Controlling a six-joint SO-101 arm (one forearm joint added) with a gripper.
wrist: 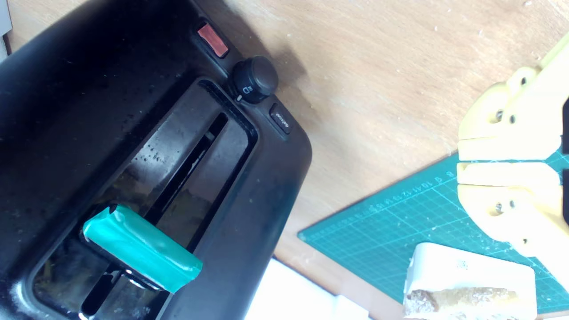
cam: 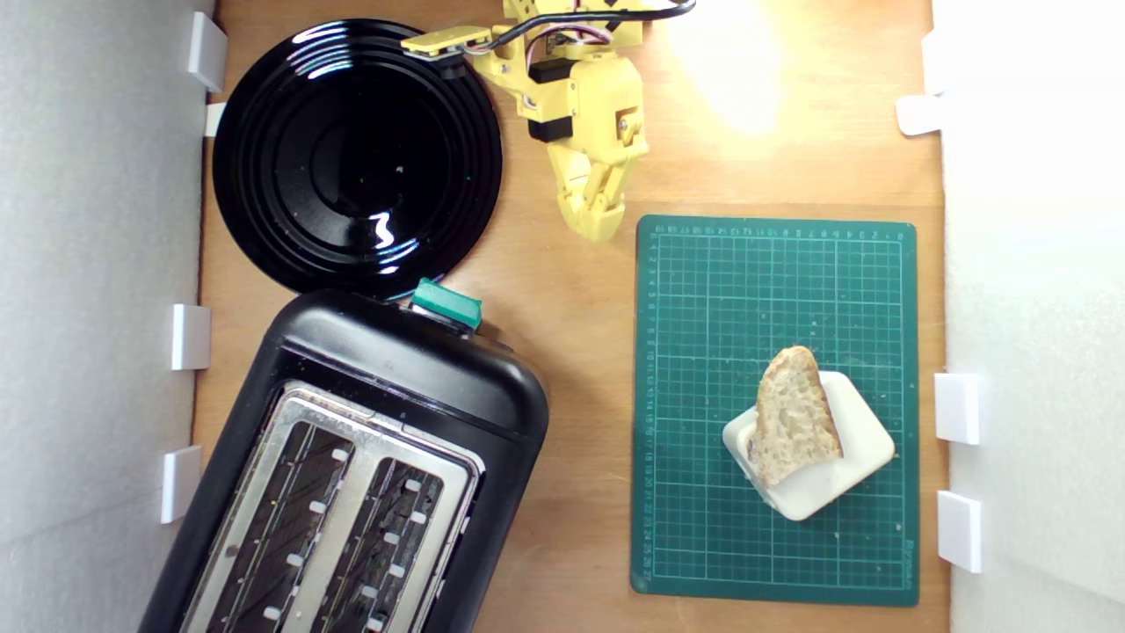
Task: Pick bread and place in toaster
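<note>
The bread point(cam: 794, 415), a pale wedge with a tan crust, lies on a white rounded block point(cam: 826, 482) on the green cutting mat point(cam: 773, 290). The black toaster point(cam: 352, 466) with a silver slotted top and a teal lever point(cam: 446, 304) stands at the exterior view's lower left. My yellow gripper point(cam: 598, 230) hangs shut and empty above the wood, just off the mat's far corner, well away from the bread. The wrist view shows the shut gripper point(wrist: 462, 164), the toaster's end point(wrist: 53, 111) with its lever point(wrist: 142, 249), and the bread's edge point(wrist: 462, 298) on the block.
A glossy black round plate point(cam: 356, 154) lies behind the toaster, beside my arm. White walls with small white brackets point(cam: 190, 337) border the wooden table on both sides. Bare wood point(cam: 571, 352) runs between toaster and mat.
</note>
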